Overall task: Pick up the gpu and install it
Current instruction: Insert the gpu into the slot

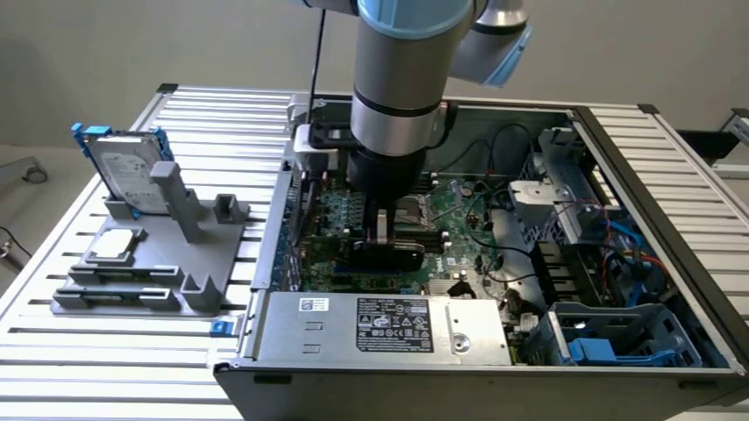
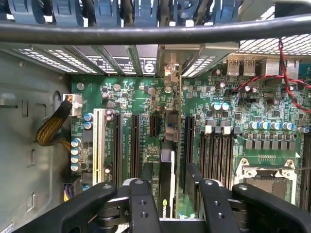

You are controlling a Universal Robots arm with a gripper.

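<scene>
Nearest me, the silver power supply point(image 1: 387, 324) lies across the front of the open computer case point(image 1: 655, 175). Just behind it the arm point(image 1: 398, 88) drops straight down into the case, and there's the gripper point(image 2: 175, 187), low over the green motherboard point(image 2: 126, 97). The gpu point(image 2: 166, 199) stands on edge in a slot between the two black fingers point(image 2: 141, 204). The claw looks parted, with a sliver of board showing beside the card, though the gap is hard to judge. Off to the exterior view's left, on the slatted table point(image 1: 70, 351), a grey holder point(image 1: 140, 289) carries the processor chip point(image 1: 114, 246) and, further back, the hard drive point(image 1: 123, 171) upright.
</scene>
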